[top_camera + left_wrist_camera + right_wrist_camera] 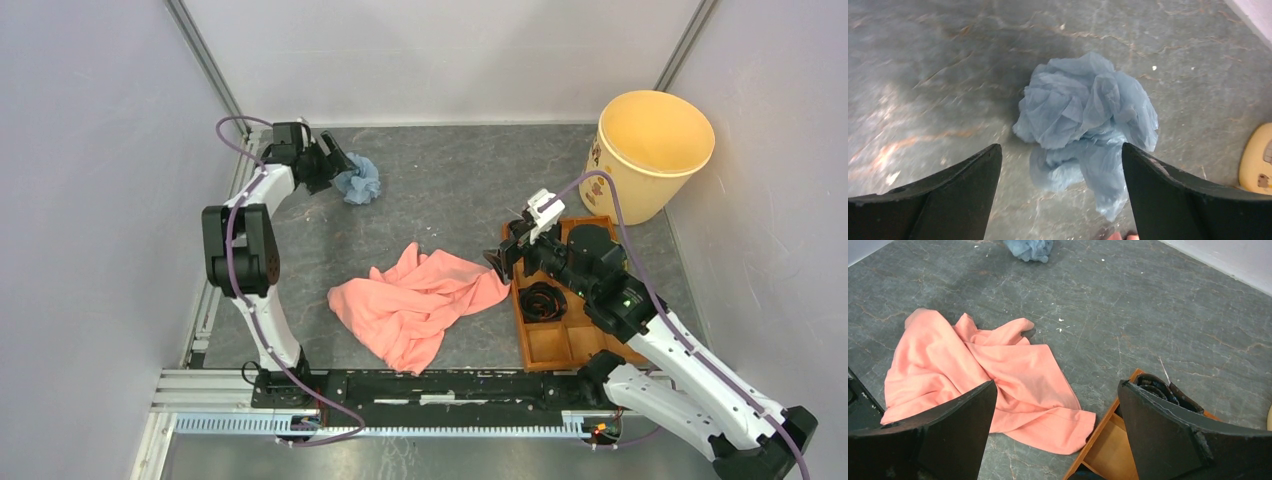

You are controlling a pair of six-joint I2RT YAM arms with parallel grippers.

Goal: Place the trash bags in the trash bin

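1. Overhead view: bright, soft, even light from above. The grey table [450, 180] shows no glare, and shadows beneath the arms are faint.
2. Left wrist view: the table is smeared and blurry. The blue bag [1083, 115] is slightly soft, with a dark shadow up and left of it.
3. Right wrist view: sharp. The pink cloth [973, 370] casts thin shadows, and the dark fingers [938, 440] loom large along the bottom edge.
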